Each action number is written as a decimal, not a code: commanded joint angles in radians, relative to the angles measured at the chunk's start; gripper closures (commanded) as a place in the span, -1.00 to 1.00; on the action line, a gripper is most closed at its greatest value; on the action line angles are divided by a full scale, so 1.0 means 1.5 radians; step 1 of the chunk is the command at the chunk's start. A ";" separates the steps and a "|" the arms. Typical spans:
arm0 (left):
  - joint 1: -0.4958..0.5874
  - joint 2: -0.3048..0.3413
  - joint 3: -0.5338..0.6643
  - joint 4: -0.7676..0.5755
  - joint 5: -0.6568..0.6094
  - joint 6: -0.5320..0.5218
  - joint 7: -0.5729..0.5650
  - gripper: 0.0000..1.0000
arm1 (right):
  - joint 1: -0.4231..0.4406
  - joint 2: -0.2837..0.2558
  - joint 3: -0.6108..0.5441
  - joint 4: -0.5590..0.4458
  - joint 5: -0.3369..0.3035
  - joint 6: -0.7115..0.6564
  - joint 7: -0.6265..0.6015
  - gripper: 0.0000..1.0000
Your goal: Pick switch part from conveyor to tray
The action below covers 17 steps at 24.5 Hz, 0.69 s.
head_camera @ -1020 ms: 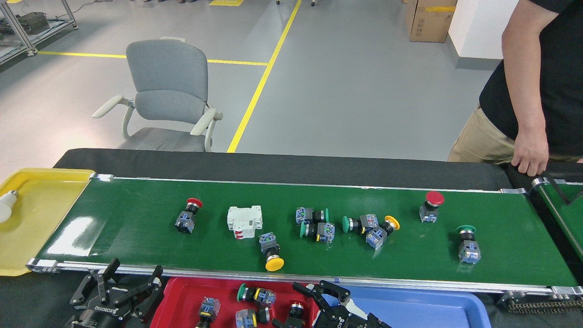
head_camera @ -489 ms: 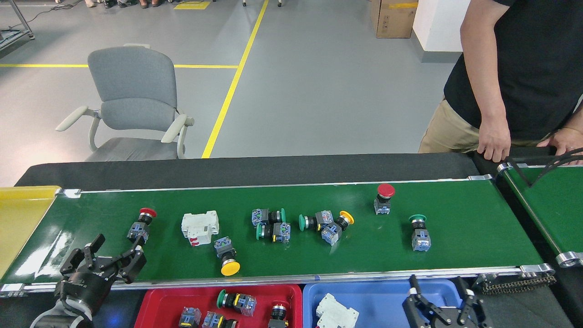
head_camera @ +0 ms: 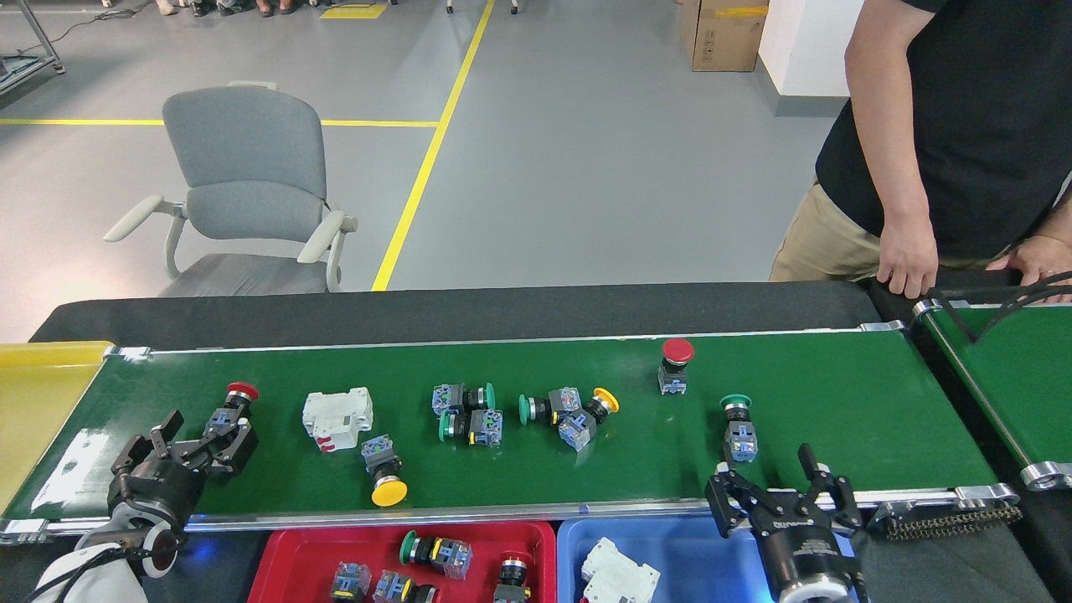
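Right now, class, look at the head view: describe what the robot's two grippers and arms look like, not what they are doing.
Both grippers are black, with several jointed, angular fingers. The left gripper sits on a black wrist above a white arm shell. The right gripper has a black cylindrical body with small white lettering, too small to read, and a white ring at its base.

White lettering runs across the body of my right gripper [head_camera: 781, 494], just behind the fingers, too small to make out; my left gripper [head_camera: 194, 445] shows no legible marking; nothing readable on the cardboard box [head_camera: 721, 32] or the switch parts.
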 commanded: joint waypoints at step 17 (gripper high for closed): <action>0.251 -0.002 -0.040 -0.415 0.046 -0.194 0.039 0.68 | 0.026 -0.045 0.149 -0.128 -0.002 -0.100 0.013 0.85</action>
